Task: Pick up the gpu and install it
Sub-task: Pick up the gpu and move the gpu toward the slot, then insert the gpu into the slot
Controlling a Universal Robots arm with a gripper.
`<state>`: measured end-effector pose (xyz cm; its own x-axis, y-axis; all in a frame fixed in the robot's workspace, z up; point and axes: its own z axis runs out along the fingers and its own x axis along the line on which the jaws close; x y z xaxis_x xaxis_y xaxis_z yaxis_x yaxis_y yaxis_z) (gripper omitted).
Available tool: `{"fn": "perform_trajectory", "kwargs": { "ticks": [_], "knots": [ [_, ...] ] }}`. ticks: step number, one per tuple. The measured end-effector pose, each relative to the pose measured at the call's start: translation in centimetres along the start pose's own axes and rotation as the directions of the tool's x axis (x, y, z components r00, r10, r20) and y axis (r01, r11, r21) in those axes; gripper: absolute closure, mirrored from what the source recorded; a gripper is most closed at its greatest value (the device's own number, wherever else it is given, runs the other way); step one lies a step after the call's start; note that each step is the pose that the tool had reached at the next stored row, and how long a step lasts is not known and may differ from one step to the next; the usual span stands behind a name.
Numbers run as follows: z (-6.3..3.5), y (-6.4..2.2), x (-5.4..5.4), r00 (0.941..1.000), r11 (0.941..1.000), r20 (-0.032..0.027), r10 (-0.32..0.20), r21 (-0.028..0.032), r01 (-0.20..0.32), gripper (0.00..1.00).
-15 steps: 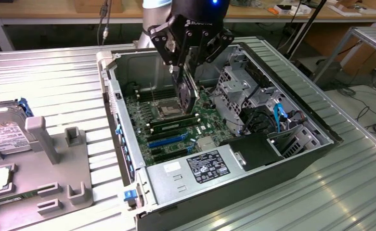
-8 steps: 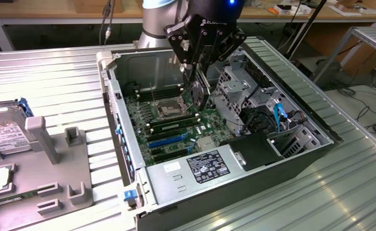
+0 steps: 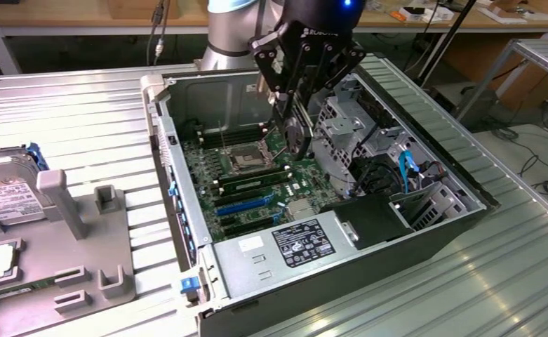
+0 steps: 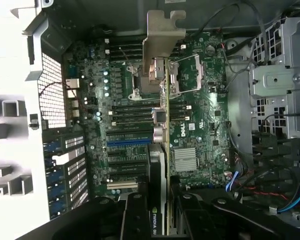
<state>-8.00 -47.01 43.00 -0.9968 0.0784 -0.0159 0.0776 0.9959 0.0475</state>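
My gripper [image 3: 292,105] hangs over the open computer case [image 3: 442,232], shut on the gpu [image 3: 298,137]. The gpu is a thin black card held upright on its edge above the motherboard [image 3: 245,175], near the processor socket. In the wrist view the gpu [image 4: 165,145] shows edge-on, running away from the gripper [image 4: 162,212], with its silver bracket [image 4: 162,40] at the far end. Its lower edge is above the board, apart from the blue expansion slots [image 4: 122,141]. The black fingers [image 4: 135,217] press on both faces of the card.
A drive cage [image 3: 349,126] and bundled cables [image 3: 405,168] stand close on the exterior view's right of the card. A labelled power supply [image 3: 292,246] fills the case's near corner. On the exterior view's left, a grey fixture [image 3: 77,232] holds a hard drive [image 3: 2,189].
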Motion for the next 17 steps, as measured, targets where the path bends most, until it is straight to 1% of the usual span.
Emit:
{"fn": "perform_trajectory", "kwargs": {
  "ticks": [14, 17],
  "knots": [
    [0.0, 0.0, 0.0, 1.0, 1.0, 0.0, 0.0, 0.0, 0.0, 0.73],
    [0.0, 0.0, 0.0, 1.0, 1.0, -0.0003, -0.007, -0.0001, 0.007, 0.73]
  ]
}}
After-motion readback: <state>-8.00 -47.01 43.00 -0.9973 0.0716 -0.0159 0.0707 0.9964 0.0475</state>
